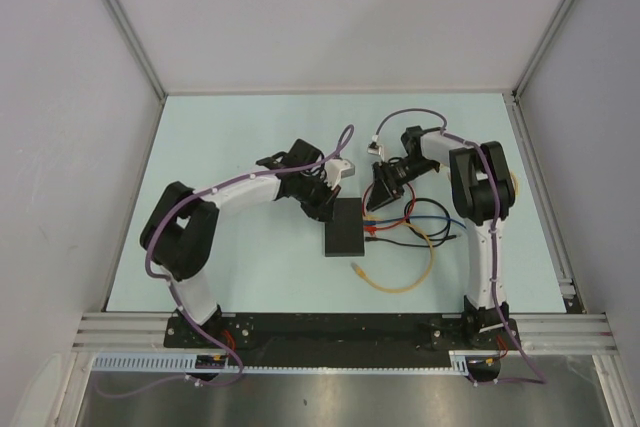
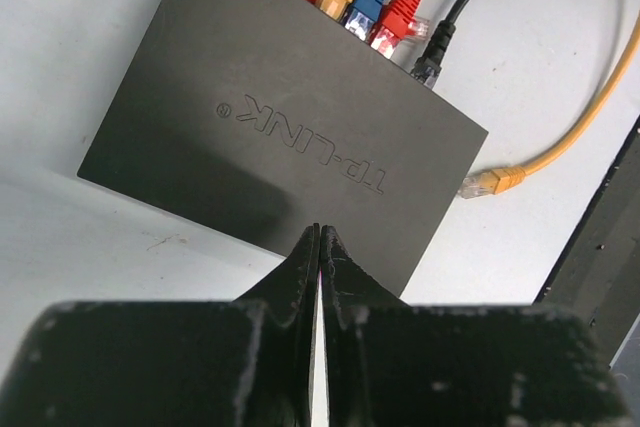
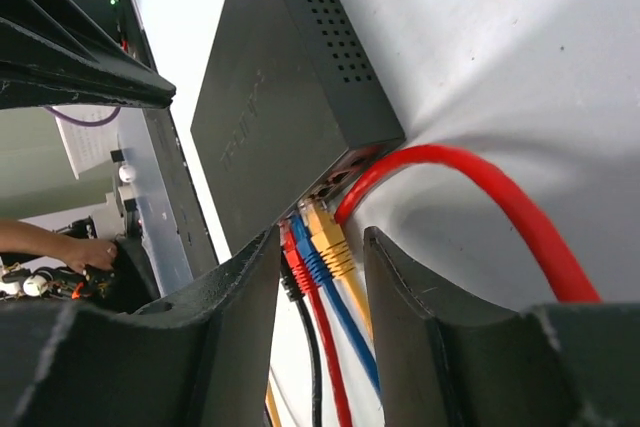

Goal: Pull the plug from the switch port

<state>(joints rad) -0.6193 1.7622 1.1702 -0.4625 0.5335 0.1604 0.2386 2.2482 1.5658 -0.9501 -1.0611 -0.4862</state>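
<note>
While the switch [image 1: 345, 228] lies on the table [image 1: 230, 137], the left gripper [image 2: 318, 234] is clenched shut at its edge; the right gripper [image 3: 322, 242] is held half open, jaws set astride the plugs [image 3: 326, 247].

L gripper [image 2: 318, 231] closed; R gripper [image 3: 320, 239] jaws seemingly apart.

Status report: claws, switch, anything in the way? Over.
Left claw shut, tips at flat matte-black switch box edge. Right claw open, straddling yellow plug and blue plug, both seated. Red cable loops beside it.
</note>
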